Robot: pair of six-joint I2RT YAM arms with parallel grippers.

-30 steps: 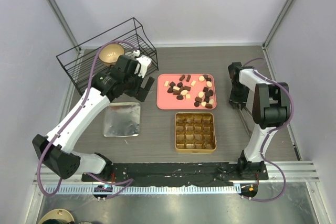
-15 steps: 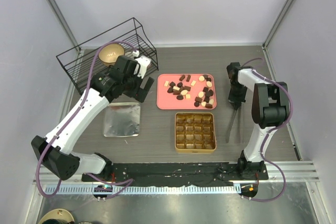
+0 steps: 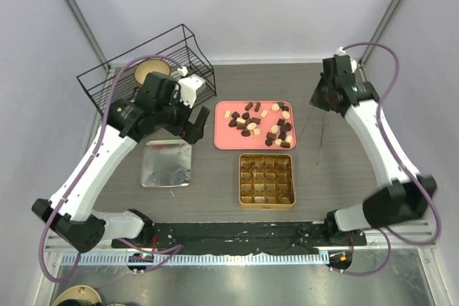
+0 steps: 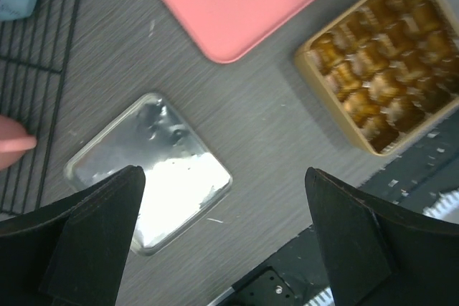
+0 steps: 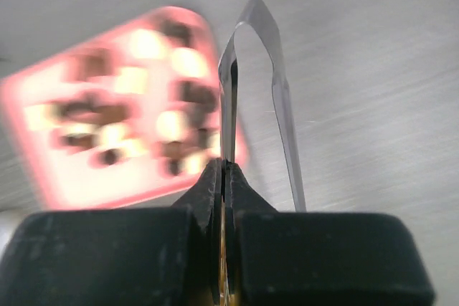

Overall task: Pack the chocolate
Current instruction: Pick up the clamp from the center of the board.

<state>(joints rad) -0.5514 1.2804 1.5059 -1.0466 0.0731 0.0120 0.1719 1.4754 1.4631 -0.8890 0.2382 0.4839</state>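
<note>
Though high above the table (image 3: 215,170), right hand (image 5: 226,177) tight on tongs (image 5: 280,105).

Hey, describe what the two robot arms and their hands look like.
The left arm and right arm are white tubes with black joints, each trailed by a purple cable. The left hand and right hand have blocky matte black fingers. No large markings show.
</note>
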